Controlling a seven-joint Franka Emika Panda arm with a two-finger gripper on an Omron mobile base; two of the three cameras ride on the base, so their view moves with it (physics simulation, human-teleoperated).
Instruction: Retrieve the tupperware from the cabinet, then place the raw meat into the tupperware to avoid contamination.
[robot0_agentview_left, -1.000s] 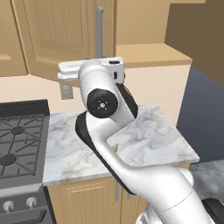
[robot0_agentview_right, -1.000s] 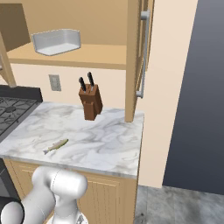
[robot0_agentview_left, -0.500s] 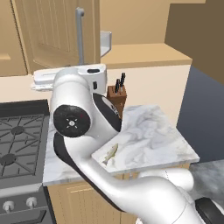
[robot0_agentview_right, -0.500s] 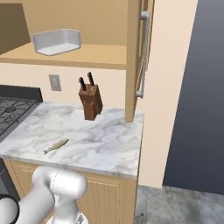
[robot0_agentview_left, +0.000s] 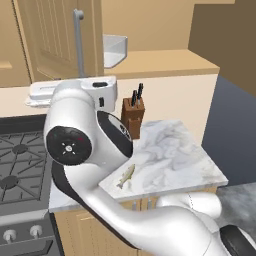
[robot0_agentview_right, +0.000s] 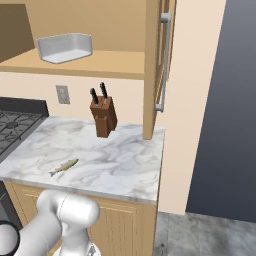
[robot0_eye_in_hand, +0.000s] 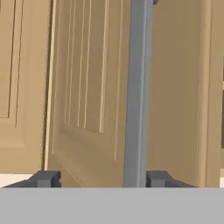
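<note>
We have the pincer (robot0_eye_in_hand: 103, 179) up at the cabinet (robot0_agentview_left: 55, 40), its tips spread apart with the bar handle (robot0_eye_in_hand: 138, 92) standing between them, up against the right-hand one. Both doors are swung wide, likely so the shelf can be reached. The tub (robot0_agentview_right: 65, 47) sits on that shelf; the fish (robot0_agentview_right: 63, 166) lies on the worktop (robot0_agentview_right: 120, 165), left of the knife block (robot0_agentview_right: 103, 117). One tub, one fish, two knives.
</note>
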